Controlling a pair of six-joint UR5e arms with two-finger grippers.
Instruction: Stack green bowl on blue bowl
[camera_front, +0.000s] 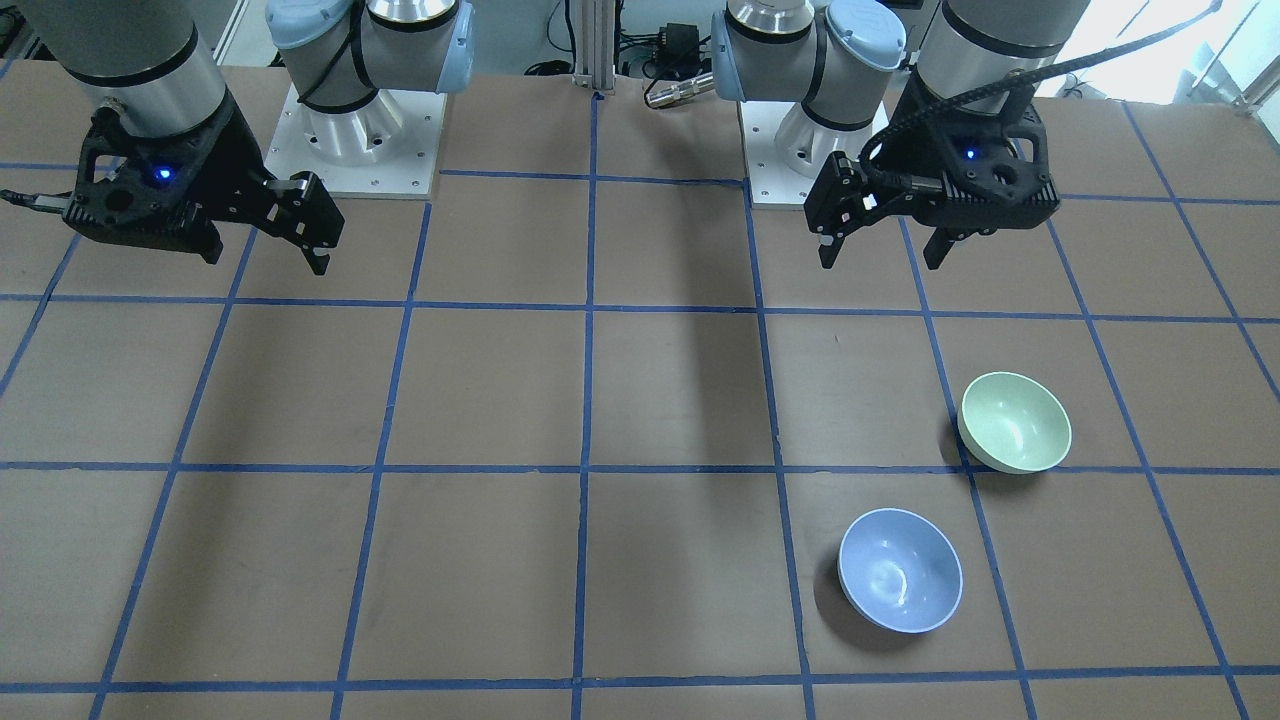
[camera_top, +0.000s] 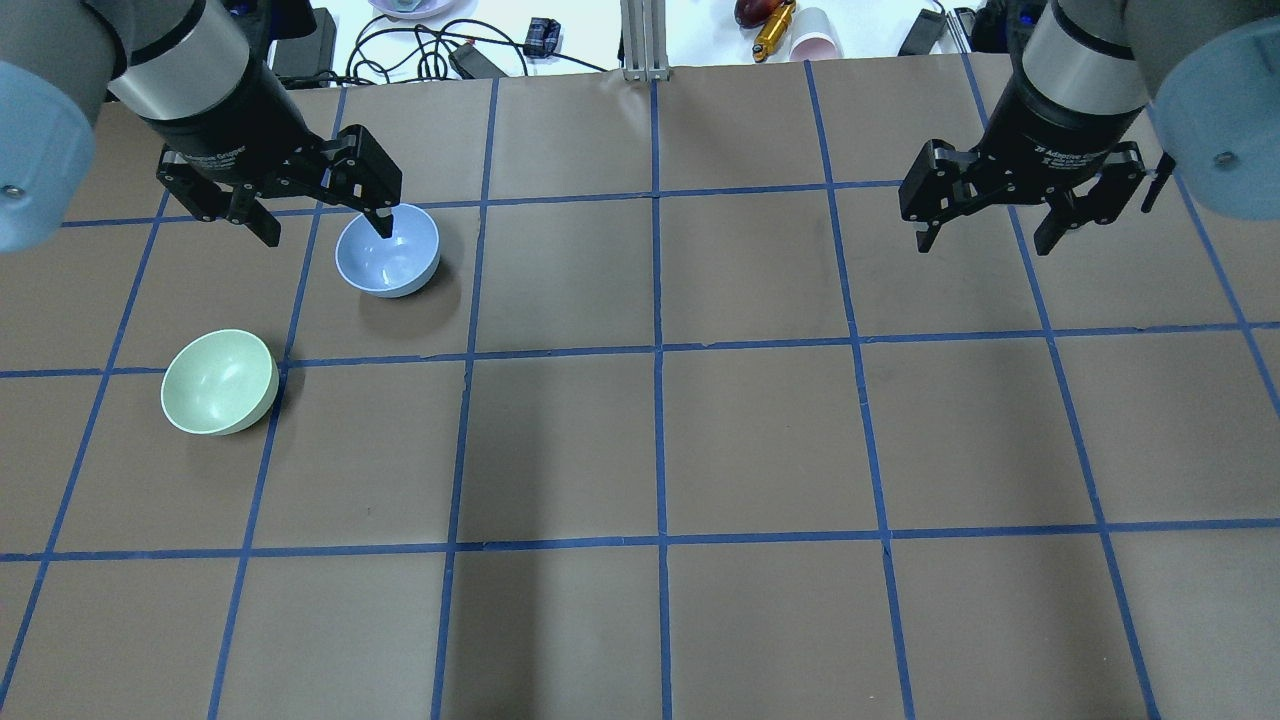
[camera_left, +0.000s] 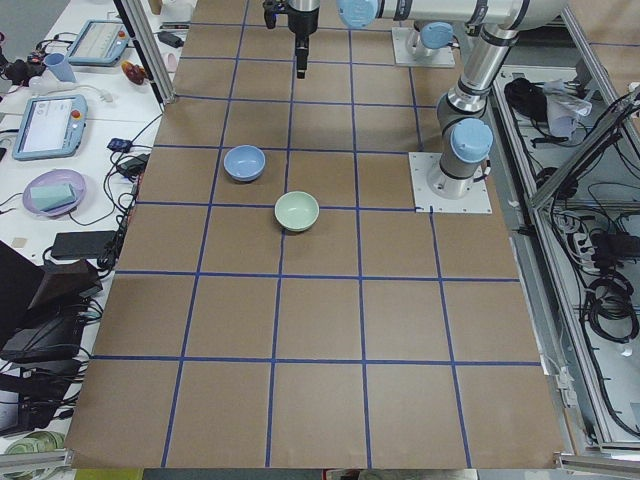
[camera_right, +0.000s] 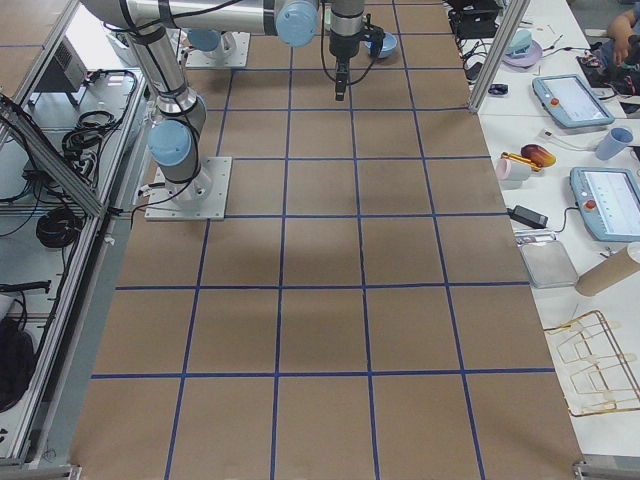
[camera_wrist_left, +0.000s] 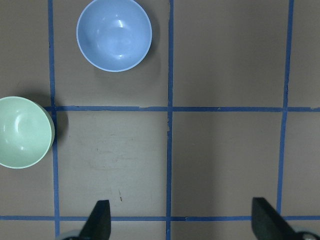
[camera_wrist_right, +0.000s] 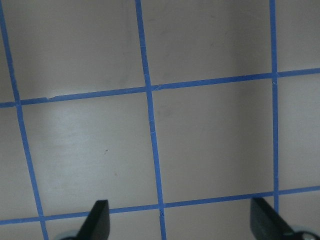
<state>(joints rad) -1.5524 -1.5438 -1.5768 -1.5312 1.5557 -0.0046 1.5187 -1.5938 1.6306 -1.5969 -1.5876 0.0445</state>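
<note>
The green bowl (camera_top: 220, 382) stands upright on the brown table on my left side; it also shows in the front view (camera_front: 1015, 420) and the left wrist view (camera_wrist_left: 22, 132). The blue bowl (camera_top: 388, 250) stands upright a bowl's width beyond it, apart from it, and shows in the front view (camera_front: 900, 570) and the left wrist view (camera_wrist_left: 114, 34). My left gripper (camera_top: 328, 230) is open and empty, high above the table near the bowls (camera_front: 882, 258). My right gripper (camera_top: 983, 245) is open and empty, high over the right side (camera_front: 265, 260).
Blue tape lines (camera_top: 655, 350) grid the table. Both arm bases (camera_front: 355, 130) stand at the robot's edge. Cables, a pink cup (camera_top: 815, 45) and other clutter lie beyond the far edge. Tablets (camera_left: 45, 125) sit on side benches.
</note>
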